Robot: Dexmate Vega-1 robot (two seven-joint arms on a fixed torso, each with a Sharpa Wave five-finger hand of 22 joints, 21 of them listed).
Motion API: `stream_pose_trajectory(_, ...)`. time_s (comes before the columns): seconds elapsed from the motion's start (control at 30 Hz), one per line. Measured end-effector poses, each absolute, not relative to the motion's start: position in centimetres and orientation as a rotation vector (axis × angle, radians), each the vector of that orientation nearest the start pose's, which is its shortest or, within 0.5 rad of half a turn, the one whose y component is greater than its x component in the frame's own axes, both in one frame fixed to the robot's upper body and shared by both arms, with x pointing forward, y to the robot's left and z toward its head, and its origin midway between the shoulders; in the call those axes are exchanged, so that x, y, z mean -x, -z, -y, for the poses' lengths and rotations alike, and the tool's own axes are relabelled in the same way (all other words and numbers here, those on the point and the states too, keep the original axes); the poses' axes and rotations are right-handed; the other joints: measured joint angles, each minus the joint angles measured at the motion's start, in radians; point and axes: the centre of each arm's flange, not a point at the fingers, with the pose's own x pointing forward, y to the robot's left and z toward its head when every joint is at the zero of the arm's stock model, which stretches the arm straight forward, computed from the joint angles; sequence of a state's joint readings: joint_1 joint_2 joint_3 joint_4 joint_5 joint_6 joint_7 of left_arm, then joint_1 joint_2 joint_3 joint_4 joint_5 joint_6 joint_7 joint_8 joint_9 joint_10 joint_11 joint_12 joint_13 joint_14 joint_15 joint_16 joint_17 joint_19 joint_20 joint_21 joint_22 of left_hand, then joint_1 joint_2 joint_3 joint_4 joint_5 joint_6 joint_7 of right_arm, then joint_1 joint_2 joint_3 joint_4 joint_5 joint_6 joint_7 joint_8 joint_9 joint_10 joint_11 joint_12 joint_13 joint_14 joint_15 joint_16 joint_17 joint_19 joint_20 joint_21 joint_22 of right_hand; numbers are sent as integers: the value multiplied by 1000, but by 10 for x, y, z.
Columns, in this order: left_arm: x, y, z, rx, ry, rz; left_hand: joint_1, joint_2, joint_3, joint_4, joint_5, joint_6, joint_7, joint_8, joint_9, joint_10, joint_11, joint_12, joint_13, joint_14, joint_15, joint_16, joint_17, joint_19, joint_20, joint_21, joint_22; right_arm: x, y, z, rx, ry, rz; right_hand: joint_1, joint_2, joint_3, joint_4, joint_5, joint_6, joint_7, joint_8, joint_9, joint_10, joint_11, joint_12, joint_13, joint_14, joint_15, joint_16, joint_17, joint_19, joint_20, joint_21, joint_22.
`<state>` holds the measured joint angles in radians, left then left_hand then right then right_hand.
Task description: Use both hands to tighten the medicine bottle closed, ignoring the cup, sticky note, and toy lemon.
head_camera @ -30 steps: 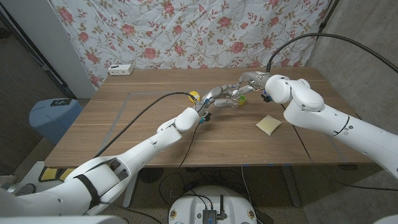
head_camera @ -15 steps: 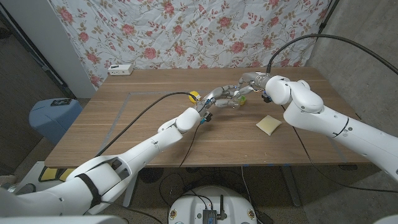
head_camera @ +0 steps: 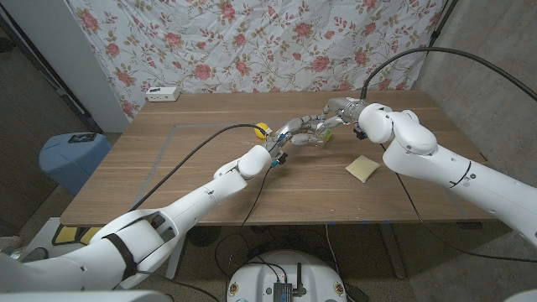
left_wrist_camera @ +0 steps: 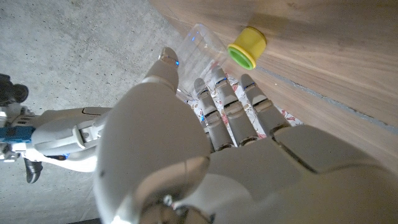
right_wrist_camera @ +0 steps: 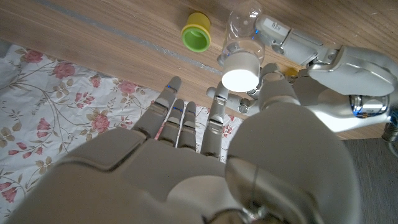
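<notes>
A clear medicine bottle (right_wrist_camera: 244, 28) with a white cap (right_wrist_camera: 241, 70) is held off the table at the far middle, between both hands. My left hand (head_camera: 295, 132) grips the bottle's body; its fingers (right_wrist_camera: 281, 32) wrap the clear wall. My right hand (head_camera: 338, 109) comes from the other side, and its thumb and a finger are near the white cap. In the left wrist view the bottle (left_wrist_camera: 202, 42) pokes out past my left hand (left_wrist_camera: 186, 143). In the head view the hands mostly hide the bottle.
A yellow cup (head_camera: 263, 129) with a green inside lies on the table beside the left hand. A pale yellow sticky note (head_camera: 362, 167) lies under the right forearm. A yellowish toy lemon (head_camera: 326, 134) sits just left of the left hand. A white box (head_camera: 162, 93) stands at the far left edge.
Both hands stay at the bottle. The right forearm has shifted only slightly; nothing else has visibly moved.
</notes>
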<state>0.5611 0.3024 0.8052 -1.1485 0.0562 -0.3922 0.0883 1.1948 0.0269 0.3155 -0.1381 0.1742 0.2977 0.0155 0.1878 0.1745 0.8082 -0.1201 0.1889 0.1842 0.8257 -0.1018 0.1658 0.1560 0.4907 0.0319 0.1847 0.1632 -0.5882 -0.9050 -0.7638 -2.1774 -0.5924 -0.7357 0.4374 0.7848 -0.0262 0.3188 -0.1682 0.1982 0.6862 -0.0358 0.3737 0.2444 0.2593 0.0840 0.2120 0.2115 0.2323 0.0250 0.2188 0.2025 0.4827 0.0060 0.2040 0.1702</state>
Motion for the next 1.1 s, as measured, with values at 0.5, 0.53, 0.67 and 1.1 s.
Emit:
stream_pose_trajectory(0.5, -644, 12, -38, -679, 491, 829, -10, 3, 4, -4, 0, -1, -1, 0, 0, 0, 0, 0, 0, 2, 2, 0, 0, 0, 0, 0, 0, -538, -79, 182, 1529, -35, 344, 4, -4, 4, 4, 0, 16, -5, 7, 0, 0, 0, 0, 0, 0, 0, 0, 5, 0, 0, 0, 0)
stream_pose_trajectory(0.53, -644, 12, -38, -679, 491, 828, -11, 2, 4, -4, 0, -1, -1, 0, 0, 0, 0, 0, 0, 2, 2, 0, 0, 0, 0, 0, 0, -538, -79, 182, 1529, -35, 342, 4, -4, 4, 4, 0, 16, -5, 11, 3, 0, 0, 0, 0, 0, 0, 0, 5, 0, 0, 0, 0)
stream_pose_trajectory(0.67, -645, 12, -38, -679, 489, 826, -11, 2, 4, -4, 0, -2, -1, 0, 0, 0, 0, -1, -1, 2, 2, 0, 0, 0, 0, 0, 0, -539, -79, 182, 1529, -36, 338, 4, -4, 4, 4, 0, 16, -5, 11, 4, 0, 0, 0, 0, 4, 4, 0, 5, 0, 0, 0, 0)
stream_pose_trajectory(1.1, -647, 10, -39, -677, 491, 827, -16, -3, 14, -3, -1, -7, -7, 0, 0, 0, 0, -4, -1, 7, -4, 0, 0, 0, 0, 0, 0, -543, -78, 183, 1525, -33, 329, 4, -4, 8, 8, -6, 47, -4, 29, 9, 7, -7, 0, 0, 5, 5, 0, 5, 6, 6, 0, 5)
